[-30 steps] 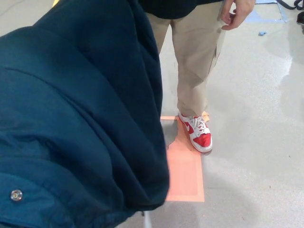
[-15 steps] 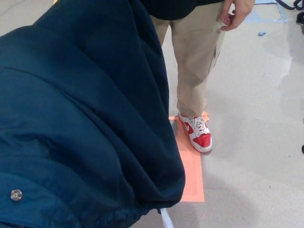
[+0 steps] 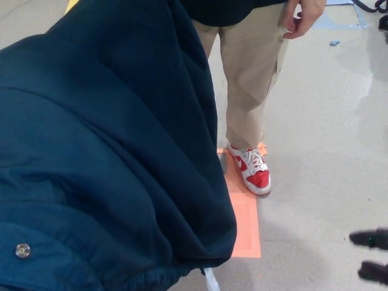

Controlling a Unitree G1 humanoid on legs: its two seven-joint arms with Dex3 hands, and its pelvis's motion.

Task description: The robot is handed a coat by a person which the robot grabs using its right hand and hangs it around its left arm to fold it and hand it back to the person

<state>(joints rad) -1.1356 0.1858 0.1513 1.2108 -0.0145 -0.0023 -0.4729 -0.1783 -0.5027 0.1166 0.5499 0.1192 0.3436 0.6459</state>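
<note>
A dark teal coat [image 3: 103, 157] fills the left and middle of the head view, draped in thick folds, with a metal snap [image 3: 22, 250] near its lower left corner. It hides my left arm and left hand entirely. At the right edge, low down, two black fingertips [image 3: 370, 239] of my right hand [image 3: 371, 254] come into view, spread apart with nothing between them, well clear of the coat. A person stands close ahead in tan trousers [image 3: 248, 79] and a red and white shoe [image 3: 250, 170], one hand [image 3: 301, 15] hanging at the side.
An orange floor mat [image 3: 245, 227] lies under the person's foot, partly covered by the coat. Grey concrete floor [image 3: 327, 133] stretches to the right. A white strap end [image 3: 210, 280] dangles below the coat's hem.
The coat has spread further right and lower over the orange mat. My right hand's fingertips have entered at the lower right edge. The person has stayed in place.
</note>
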